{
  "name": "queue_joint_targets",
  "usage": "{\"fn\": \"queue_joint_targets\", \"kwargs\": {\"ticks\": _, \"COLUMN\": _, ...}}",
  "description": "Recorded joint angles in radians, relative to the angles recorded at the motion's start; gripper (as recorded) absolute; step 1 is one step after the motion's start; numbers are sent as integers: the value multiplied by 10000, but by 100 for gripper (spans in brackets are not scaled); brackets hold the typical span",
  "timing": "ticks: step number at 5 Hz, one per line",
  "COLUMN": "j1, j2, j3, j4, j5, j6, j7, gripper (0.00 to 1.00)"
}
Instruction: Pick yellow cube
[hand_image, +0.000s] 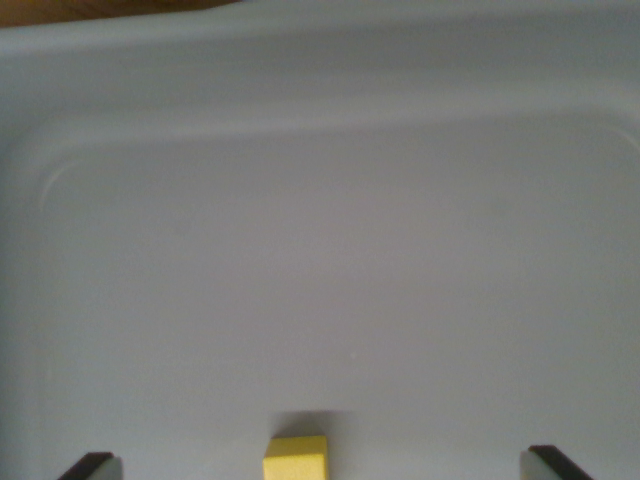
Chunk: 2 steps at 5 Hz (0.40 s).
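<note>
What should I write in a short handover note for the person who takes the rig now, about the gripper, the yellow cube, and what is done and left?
Gripper: open, the two dark fingertips showing at the bottom corners of the wrist view, wide apart, touching nothing.
Yellow cube: on the floor of the pale tray, at the bottom edge of the view, about midway between the fingertips; only partly in frame.
Done: the gripper is lined up over the cube.
Left: lower, close on the cube, lift. Height above the cube cannot be judged from this view.
</note>
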Motion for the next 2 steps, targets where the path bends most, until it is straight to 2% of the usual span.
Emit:
{"fn": "queue_joint_targets", "kwargs": {"ticks": 1, "j1": 26, "j2": 57, "j3": 16, "j4": -310, "j5": 16, "j6": -322, "j7": -33, "gripper": 0}}
{"fn": "queue_joint_targets", "kwargs": {"ticks": 2, "j1": 26, "j2": 57, "j3": 16, "j4": -310, "j5": 16, "j6": -322, "j7": -33, "gripper": 0}}
